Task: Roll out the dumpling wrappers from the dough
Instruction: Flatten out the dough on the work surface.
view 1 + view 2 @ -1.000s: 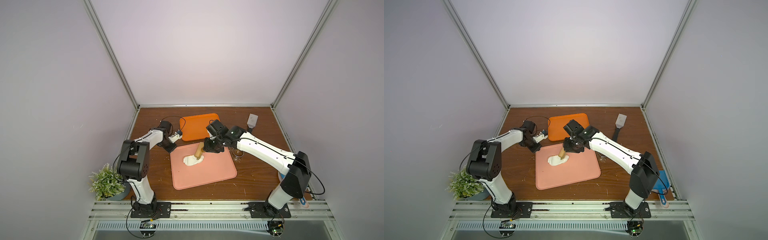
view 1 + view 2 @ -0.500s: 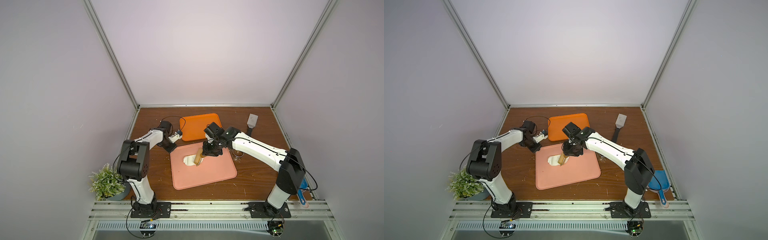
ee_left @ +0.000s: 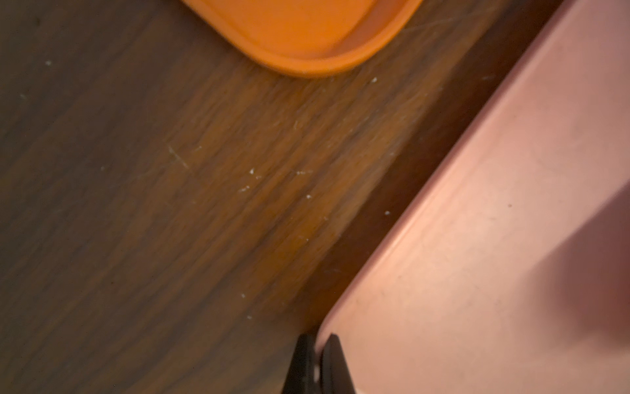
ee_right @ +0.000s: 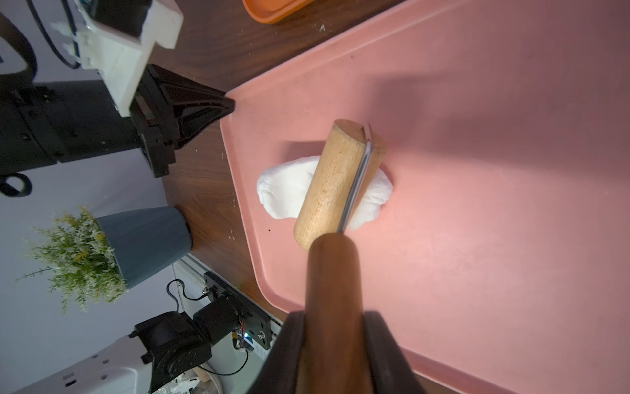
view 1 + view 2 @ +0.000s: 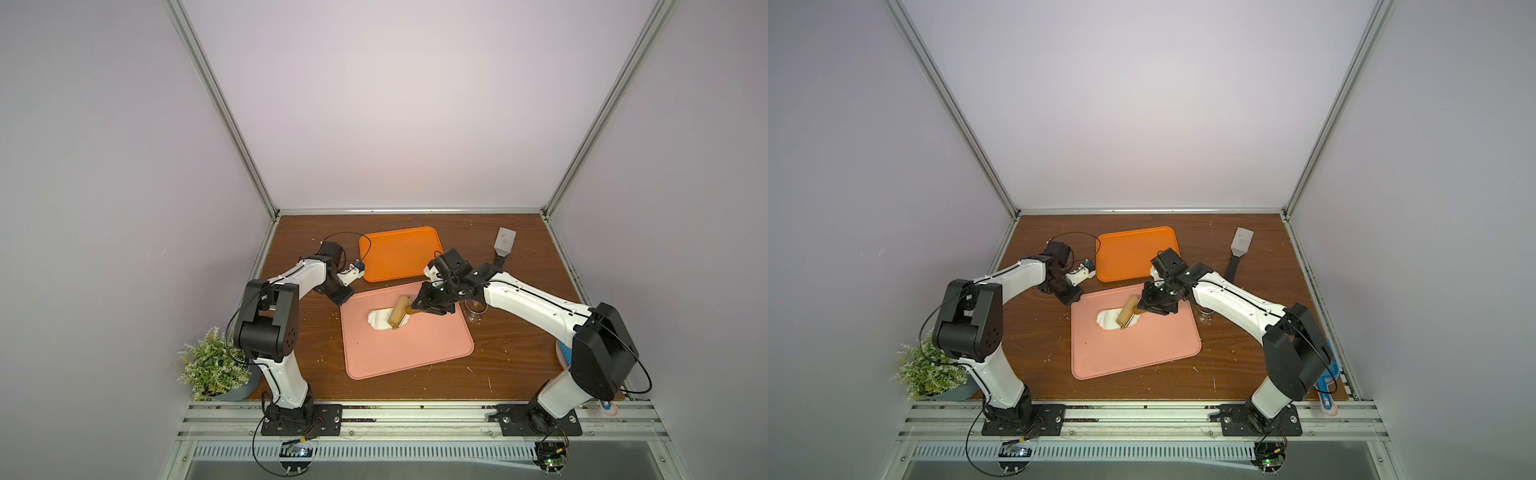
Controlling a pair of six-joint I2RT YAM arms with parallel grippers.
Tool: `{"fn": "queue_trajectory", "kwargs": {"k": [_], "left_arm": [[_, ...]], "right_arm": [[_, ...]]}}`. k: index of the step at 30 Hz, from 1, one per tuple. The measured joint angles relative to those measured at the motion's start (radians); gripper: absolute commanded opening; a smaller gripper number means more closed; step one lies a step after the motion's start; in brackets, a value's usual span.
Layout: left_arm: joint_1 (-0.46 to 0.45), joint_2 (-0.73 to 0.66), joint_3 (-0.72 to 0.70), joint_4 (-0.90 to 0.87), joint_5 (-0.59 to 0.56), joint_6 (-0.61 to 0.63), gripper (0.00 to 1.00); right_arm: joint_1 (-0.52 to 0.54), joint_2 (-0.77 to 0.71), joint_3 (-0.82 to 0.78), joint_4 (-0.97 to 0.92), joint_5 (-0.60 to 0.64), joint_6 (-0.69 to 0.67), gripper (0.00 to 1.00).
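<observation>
While right end effector (image 4: 332,341) grips roller (image 4: 332,180) obscuring dough (image 4: 283,191), left end effector (image 3: 318,348) seems closed.

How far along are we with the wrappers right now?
Done: white dough lump sits on the pink tray, partly flattened. In hand: right end effector grips the wooden roller across it; left end effector pinches the tray's corner. Remaining: finish thinning; no round wrappers are cut yet, and the orange tray holds none.

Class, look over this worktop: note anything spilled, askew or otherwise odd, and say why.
White crumbs are scattered over the wooden table around the pink mat, which lies skewed to the table's edges. The dough under the roller is a lopsided patch, not a round disc.
</observation>
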Motion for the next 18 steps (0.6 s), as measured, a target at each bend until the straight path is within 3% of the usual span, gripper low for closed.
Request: {"fn": "queue_trajectory", "kwargs": {"k": [18], "left_arm": [[0.0, 0.001, 0.002, -0.002, 0.0, -0.001, 0.0]], "right_arm": [[-0.03, -0.105, -0.119, 0.017, 0.01, -0.045, 0.0]]}}
